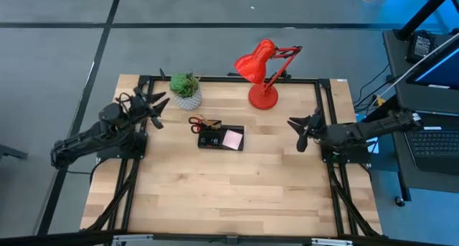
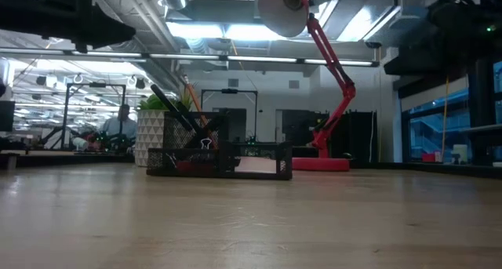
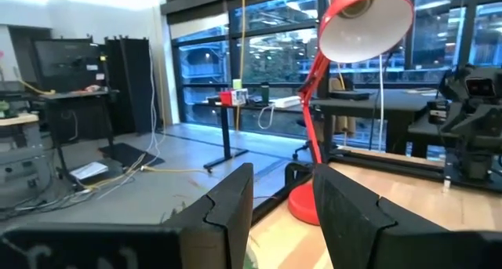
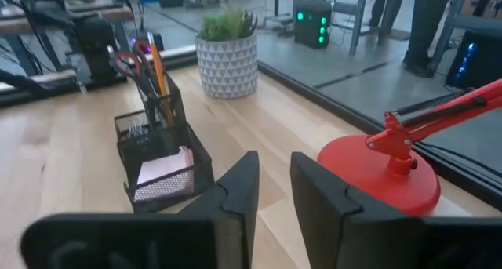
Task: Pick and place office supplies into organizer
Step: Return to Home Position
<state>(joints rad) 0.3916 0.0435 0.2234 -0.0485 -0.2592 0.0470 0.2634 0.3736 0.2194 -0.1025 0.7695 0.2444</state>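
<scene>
The organizer [image 1: 221, 138] sits near the middle of the desk [image 1: 215, 196]. It is a low black wire-mesh tray. Its taller cup section holds the red-handled scissors [image 4: 125, 63] and an orange pencil [image 4: 158, 65] standing on end, and the pink sticky-note pad [image 4: 163, 166] lies in the lower compartment beside it. No loose supplies show on the pale wood-plank top, so the sorting looks finished.

What is left, I judge, is parking the arms. Lift each one first, then draw it back toward its own side, because the light mesh would likely slide easily on smooth wood if brushed. Your left tool [image 1: 156, 110] hangs released and empty near the patterned white plant pot [image 1: 188, 97]. Your right tool [image 1: 297, 134] is likewise released and holds nothing. It is well apart from the organizer and near the round base of the glossy red lamp [image 1: 264, 97]. Mind both pot and lamp when you move.
</scene>
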